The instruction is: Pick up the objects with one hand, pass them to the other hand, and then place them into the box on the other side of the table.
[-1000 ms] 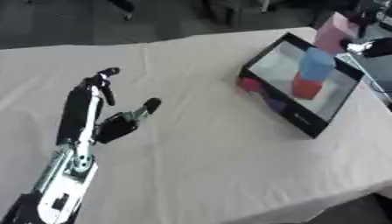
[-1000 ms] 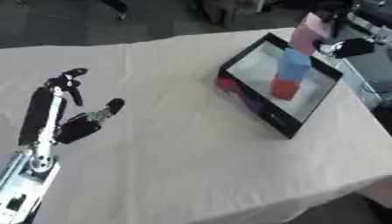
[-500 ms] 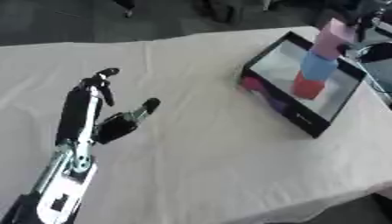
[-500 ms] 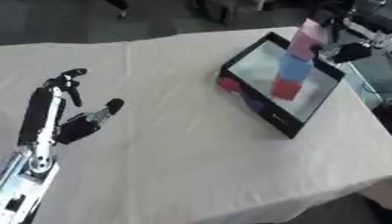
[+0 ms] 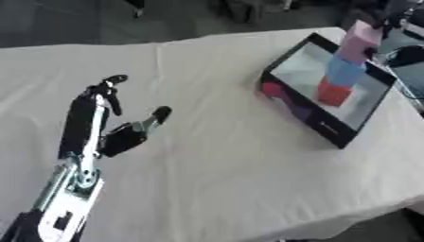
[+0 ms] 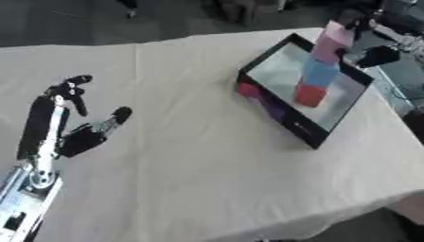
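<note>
A black box (image 5: 308,115) with a pale floor stands at the right of the table. Inside it a red block (image 5: 331,92) carries a blue block (image 5: 344,71), and a pink block (image 5: 361,39) rests slightly tilted on top. My right hand (image 6: 354,17) reaches in from the upper right corner, dark fingers curled at the pink block's top; much of the hand is cut off. My left hand (image 5: 124,137) is held open above the white cloth at the left, fingers spread and holding nothing, far from the box.
White cloth (image 5: 224,160) covers the table, and its front edge runs along the bottom right. Dark floor and chair legs (image 5: 240,9) lie beyond the far edge. Cables and dark gear (image 6: 389,33) sit behind the box.
The pink block has come left and down from behind the box onto the blue block. The left hand has stayed where it was.
</note>
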`<act>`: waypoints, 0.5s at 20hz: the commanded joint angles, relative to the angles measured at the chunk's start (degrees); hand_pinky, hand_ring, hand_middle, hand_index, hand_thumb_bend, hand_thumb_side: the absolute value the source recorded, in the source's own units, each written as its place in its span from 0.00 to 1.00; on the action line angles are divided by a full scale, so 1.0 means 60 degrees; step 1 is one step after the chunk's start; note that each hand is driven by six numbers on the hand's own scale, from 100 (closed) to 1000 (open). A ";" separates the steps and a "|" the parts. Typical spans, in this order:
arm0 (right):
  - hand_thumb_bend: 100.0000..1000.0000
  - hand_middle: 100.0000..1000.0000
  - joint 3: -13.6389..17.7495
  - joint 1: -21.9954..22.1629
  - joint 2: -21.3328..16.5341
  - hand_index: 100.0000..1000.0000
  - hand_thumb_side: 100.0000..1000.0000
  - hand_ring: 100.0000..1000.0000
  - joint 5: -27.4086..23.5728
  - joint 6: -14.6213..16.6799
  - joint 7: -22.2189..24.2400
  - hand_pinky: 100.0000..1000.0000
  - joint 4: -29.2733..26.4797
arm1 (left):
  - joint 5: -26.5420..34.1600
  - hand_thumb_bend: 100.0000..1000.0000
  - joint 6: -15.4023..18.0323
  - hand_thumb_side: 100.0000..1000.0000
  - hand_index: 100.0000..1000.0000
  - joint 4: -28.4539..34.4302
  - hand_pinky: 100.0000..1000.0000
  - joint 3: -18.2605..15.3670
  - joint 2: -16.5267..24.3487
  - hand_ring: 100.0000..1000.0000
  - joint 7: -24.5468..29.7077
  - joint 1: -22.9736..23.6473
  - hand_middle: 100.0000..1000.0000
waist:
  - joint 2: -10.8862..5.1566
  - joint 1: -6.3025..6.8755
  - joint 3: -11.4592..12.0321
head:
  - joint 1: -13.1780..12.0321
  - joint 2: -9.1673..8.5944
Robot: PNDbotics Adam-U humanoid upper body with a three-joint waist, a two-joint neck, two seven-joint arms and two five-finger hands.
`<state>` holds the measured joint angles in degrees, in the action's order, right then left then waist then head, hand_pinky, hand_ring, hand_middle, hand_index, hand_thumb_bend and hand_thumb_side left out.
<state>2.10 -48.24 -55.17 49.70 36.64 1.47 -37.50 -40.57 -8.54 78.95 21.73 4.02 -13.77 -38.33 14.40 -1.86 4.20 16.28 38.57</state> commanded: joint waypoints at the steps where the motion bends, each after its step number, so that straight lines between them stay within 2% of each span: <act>1: 0.17 0.66 0.0115 -0.0173 -0.0314 0.72 0.63 0.80 0.0217 0.0023 0.0127 0.80 -0.0155 | 0.0046 0.72 0.0011 0.75 0.80 0.0141 0.75 0.0014 -0.0067 0.68 -0.0044 -0.0092 0.22 | -0.0145 -0.0036 -0.0034 | 0.0040 -0.0112; 6: 0.25 0.74 0.0182 -0.0204 -0.0325 0.83 0.66 0.86 0.0372 0.0047 0.0277 0.84 -0.0159 | 0.0034 0.72 0.0026 0.74 0.80 0.0131 0.75 0.0021 -0.0080 0.68 -0.0046 -0.0081 0.22 | -0.0145 -0.0041 -0.0044 | 0.0042 -0.0112; 8: 0.39 0.75 0.0204 -0.0202 -0.0333 0.85 0.71 0.88 0.0338 0.0125 0.0372 0.85 -0.0150 | 0.0021 0.72 0.0028 0.74 0.80 0.0117 0.75 0.0023 -0.0085 0.68 -0.0043 -0.0068 0.22 | -0.0144 -0.0041 -0.0049 | 0.0045 -0.0114; 10: 0.39 0.76 0.0231 -0.0197 -0.0343 0.87 0.72 0.88 0.0271 0.0191 0.0475 0.86 -0.0142 | 0.0008 0.72 0.0031 0.75 0.80 0.0093 0.75 0.0025 -0.0091 0.68 -0.0043 -0.0055 0.22 | -0.0146 -0.0041 -0.0057 | 0.0045 -0.0111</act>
<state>2.80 -48.46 -55.17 51.58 37.58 3.88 -37.80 -40.50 -8.48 78.92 21.74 3.61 -13.82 -38.19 14.40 -1.87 3.99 16.33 38.57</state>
